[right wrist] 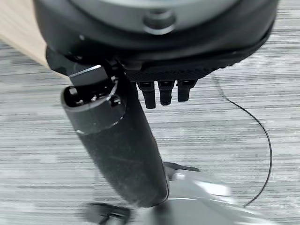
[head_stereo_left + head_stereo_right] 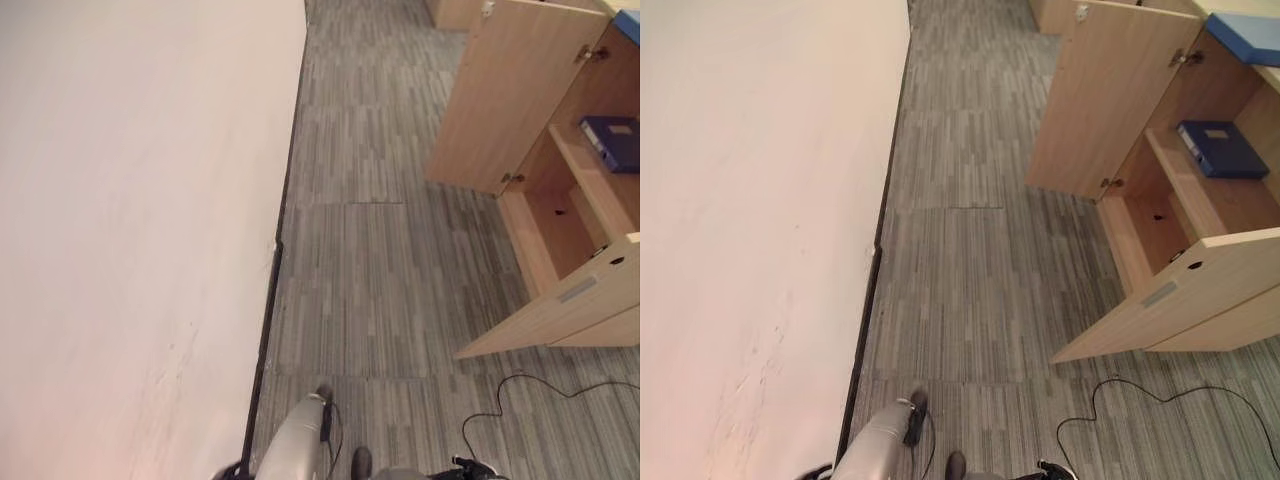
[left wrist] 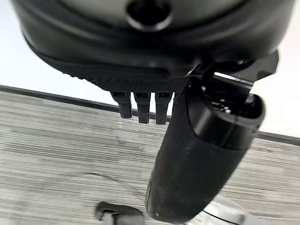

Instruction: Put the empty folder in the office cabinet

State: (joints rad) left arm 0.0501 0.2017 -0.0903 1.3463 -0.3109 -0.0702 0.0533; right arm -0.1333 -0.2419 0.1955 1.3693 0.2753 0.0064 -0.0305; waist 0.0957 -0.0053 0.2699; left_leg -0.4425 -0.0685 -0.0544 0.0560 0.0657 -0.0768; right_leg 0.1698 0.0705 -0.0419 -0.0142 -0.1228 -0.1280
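Light wooden office cabinet (image 2: 1160,300) at right, both doors swung open, standing on grey striped carpet (image 2: 970,250). Dark blue flat folder (image 2: 1220,148) lying on upper shelf inside cabinet, close to far door's hinge side. Second, lighter blue flat item (image 2: 1248,38) resting on cabinet's top, partly cut off at frame edge. Plain cream wall (image 2: 750,200) with dark skirting along left. Left hand (image 3: 197,154) hanging over carpet near skirting, fingers straight, thumb extended, nothing held. Right hand (image 1: 122,150) likewise relaxed over carpet, fingers straight, empty.
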